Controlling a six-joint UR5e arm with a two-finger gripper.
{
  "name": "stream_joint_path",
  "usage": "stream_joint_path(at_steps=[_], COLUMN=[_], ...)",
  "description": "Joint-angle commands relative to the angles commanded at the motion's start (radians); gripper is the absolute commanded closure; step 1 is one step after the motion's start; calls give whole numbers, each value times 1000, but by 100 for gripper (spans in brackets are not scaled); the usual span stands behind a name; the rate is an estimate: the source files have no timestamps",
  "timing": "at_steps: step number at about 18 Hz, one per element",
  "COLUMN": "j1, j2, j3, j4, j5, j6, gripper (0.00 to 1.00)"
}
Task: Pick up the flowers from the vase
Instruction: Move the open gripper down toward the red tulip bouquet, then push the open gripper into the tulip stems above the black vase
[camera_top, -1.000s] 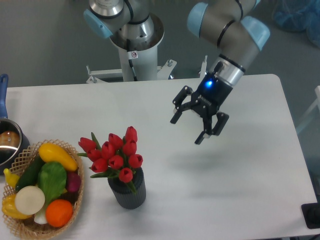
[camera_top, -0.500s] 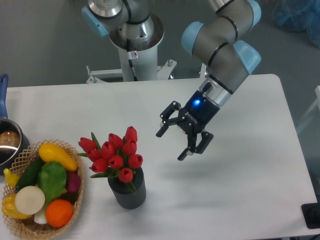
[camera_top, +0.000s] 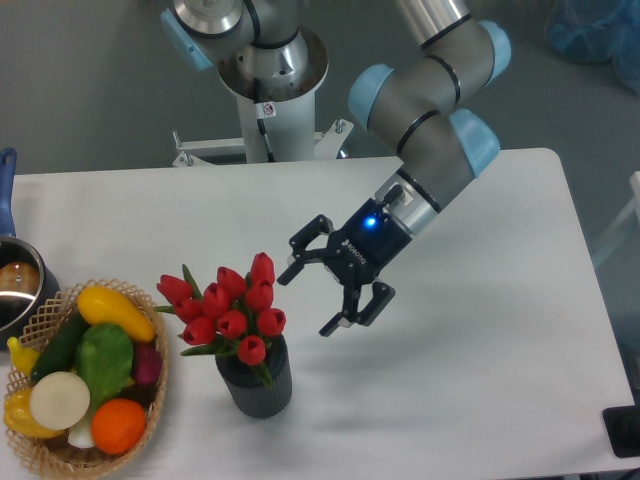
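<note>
The flowers (camera_top: 230, 308) are a bunch of red closed tulip buds with green leaves, standing upright in the vase (camera_top: 256, 382). The vase is small, dark grey and ribbed, and stands on the white table near the front. My gripper (camera_top: 308, 300) is open and empty. It hovers just right of the flower heads, with its fingers pointing left and down toward them. One fingertip (camera_top: 287, 277) is close to the topmost bud; I cannot tell whether it touches.
A wicker basket (camera_top: 150, 420) of colourful vegetables stands at the front left, beside the vase. A steel pot (camera_top: 18, 290) with a blue handle sits at the left edge. The robot base (camera_top: 268, 90) stands behind the table.
My gripper has moved left and down across the table toward the flowers, staying open. The flowers and vase have not moved.
</note>
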Motion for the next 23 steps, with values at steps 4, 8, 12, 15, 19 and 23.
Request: stream_joint_path(at_steps=[4, 8, 12, 15, 19, 23], j1=[-15, -20, -37, -48, -61, -74], j2=[-14, -25, -43, -46, -64, -78], j3=[0, 12, 26, 29, 43, 52], j4=[0, 0, 0, 0, 0, 0], j5=[-54, -57, -57, -57, -63, -71], j6=[0, -27, -37, -37, -43, -43], gripper=[0, 0, 0, 0, 0, 0])
